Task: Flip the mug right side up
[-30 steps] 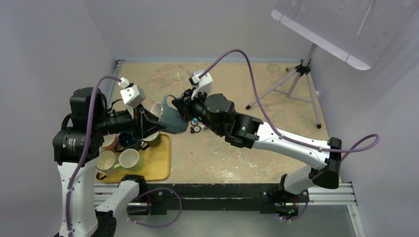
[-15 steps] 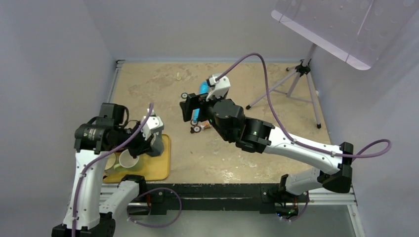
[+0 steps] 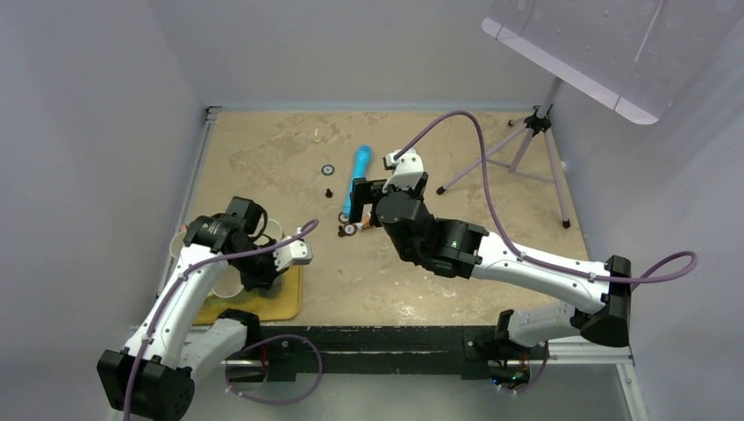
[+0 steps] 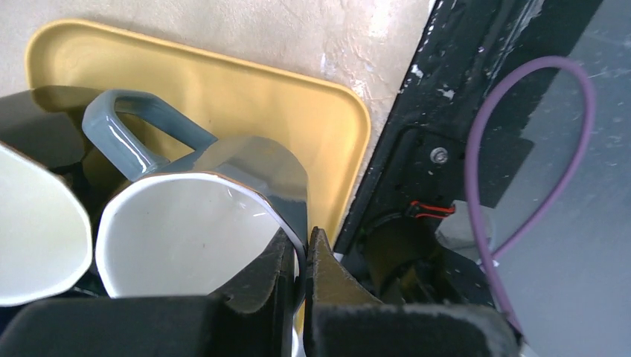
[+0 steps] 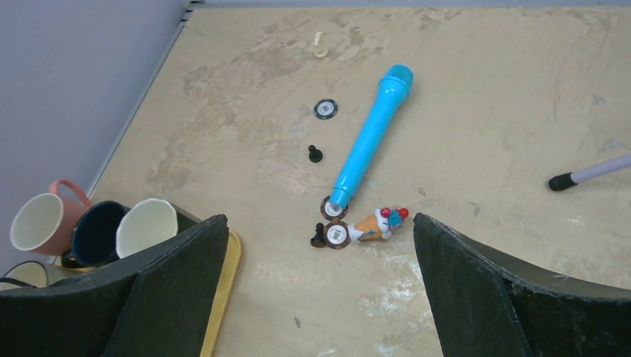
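near-left corner | left fingers [image 4: 331, 279] clamp rim of grey ceramic mug [image 4: 186, 245], mouth up, apparently to seat on yellow plastic tray [image 4: 223, 97] | right fingers [image 5: 171, 290] spread, empty

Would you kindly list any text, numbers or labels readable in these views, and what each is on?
None can be read for certain.
Too small: pale marks on the lone chip.
Too blurred: marks on the two chips by the tube.
No lettering shows on the mug or tray.
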Action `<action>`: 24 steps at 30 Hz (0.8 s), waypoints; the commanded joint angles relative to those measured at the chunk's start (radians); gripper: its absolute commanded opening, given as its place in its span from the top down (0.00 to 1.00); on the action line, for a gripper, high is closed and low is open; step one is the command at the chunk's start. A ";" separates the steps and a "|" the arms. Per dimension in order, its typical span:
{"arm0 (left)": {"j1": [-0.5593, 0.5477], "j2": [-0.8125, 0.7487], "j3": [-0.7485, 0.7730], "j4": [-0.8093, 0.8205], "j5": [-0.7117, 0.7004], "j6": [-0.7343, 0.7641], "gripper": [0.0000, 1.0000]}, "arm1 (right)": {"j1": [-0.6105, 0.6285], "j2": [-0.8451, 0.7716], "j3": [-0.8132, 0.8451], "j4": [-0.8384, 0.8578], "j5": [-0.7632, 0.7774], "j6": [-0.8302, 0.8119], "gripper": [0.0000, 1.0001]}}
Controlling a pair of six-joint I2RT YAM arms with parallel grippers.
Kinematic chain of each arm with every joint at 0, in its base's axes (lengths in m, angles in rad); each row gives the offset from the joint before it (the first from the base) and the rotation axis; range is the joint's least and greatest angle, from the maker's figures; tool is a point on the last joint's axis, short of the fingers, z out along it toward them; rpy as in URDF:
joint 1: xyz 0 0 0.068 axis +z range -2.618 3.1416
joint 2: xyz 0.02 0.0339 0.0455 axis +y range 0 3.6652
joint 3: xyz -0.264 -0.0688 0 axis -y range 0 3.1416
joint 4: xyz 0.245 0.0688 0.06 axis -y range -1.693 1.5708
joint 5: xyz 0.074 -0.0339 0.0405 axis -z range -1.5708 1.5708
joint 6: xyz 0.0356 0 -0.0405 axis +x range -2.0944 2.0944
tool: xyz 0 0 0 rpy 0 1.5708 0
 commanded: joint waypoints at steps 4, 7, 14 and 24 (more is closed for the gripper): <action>-0.007 -0.056 -0.108 0.145 0.080 0.174 1.00 | -0.006 -0.063 -0.065 0.009 0.075 0.054 0.02; -0.007 -0.062 -0.149 0.161 0.111 0.214 1.00 | -0.006 -0.074 -0.066 -0.007 0.080 0.050 0.02; -0.004 -0.107 -0.084 0.057 0.137 0.221 0.32 | -0.020 -0.129 -0.115 0.004 0.098 0.034 0.01; 0.008 -0.184 0.223 0.532 -0.320 -0.608 0.03 | -0.381 -0.349 -0.392 0.032 0.086 0.086 0.02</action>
